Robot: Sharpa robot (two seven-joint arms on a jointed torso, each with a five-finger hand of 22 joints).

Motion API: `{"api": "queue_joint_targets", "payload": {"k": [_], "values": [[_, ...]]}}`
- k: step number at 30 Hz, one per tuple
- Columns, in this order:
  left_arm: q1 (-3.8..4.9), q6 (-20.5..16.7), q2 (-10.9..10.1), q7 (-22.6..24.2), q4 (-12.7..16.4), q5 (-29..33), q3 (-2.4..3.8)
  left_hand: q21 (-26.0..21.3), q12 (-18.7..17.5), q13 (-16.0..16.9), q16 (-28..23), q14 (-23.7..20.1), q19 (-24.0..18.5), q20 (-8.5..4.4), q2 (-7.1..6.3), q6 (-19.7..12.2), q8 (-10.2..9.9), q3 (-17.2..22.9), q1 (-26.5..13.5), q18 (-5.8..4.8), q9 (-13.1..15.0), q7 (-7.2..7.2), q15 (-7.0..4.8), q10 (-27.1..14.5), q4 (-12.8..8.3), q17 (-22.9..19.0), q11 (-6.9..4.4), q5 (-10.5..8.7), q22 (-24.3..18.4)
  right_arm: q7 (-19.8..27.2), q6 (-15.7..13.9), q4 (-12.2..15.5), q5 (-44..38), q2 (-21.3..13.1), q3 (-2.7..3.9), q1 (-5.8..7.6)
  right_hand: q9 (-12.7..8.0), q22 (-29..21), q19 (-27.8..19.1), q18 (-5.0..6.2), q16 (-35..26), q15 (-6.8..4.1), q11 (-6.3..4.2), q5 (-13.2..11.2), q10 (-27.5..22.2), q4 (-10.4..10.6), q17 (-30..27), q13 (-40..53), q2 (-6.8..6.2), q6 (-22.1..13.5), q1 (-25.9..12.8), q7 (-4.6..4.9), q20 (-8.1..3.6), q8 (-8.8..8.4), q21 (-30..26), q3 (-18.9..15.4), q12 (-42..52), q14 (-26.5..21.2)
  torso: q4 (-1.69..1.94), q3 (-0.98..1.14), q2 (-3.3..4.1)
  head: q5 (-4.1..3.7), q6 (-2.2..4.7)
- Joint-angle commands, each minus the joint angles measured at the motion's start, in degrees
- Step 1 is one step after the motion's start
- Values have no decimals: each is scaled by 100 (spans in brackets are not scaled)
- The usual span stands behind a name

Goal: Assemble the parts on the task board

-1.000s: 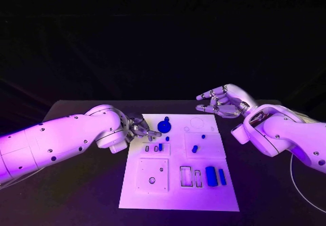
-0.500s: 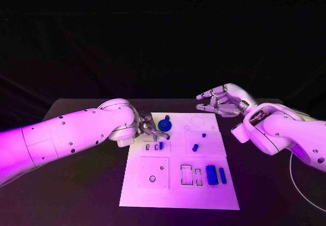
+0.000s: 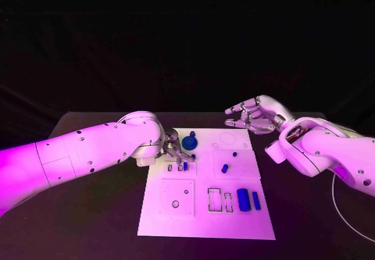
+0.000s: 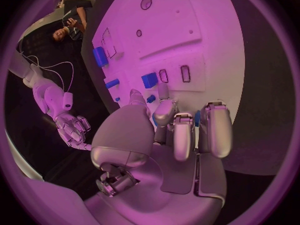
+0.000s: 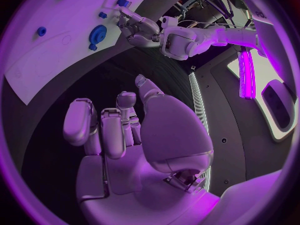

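Left robot hand (image 3: 173, 150) fingers curled over task board (image 3: 206, 216), grasp unclear, right robot hand (image 3: 256, 115) spread

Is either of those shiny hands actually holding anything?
The right hand holds nothing, fingers apart. The left hand is over the task board; whether it grips anything cannot be told.

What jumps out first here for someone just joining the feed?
The left hand is down over the far left part of the white task board, beside a round blue part. The right hand is raised off the board's far right corner, fingers apart, holding nothing.
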Motion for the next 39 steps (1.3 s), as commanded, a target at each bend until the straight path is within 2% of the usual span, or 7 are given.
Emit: {"api": "queue_joint_targets", "payload": {"k": [1, 39], "values": [[9, 270, 39, -40, -22, -92, -4, 38, 18, 8, 17, 602, 109, -28, 45, -36, 34, -20, -5, -71, 10, 7, -33, 35, -3, 1508, 1, -38, 254, -15, 101, -6, -17, 12, -1, 0, 5, -11, -20, 114, -26, 19, -10, 36, 10, -6, -7, -7, 29, -17, 16, -1, 10, 22, -22, -36, 8, 275, 2, -1, -4, -10, -11], [7, 422, 207, -43, -89, -29, -31, 116, 65, 92, 17, 602, 120, -34, 225, -148, 224, 42, 470, -89, 319, -10, -41, 67, -89, 1508, -13, -32, 377, -58, 192, -88, -18, 107, -9, -6, 4, -32, -27, 117, -43, 16, -13, 119, 0, -6, -23, -23, 45, -14, 43, -2, 8, 21, -36, -46, -1, 273, 2, 1, -4, -3, -90]]}}
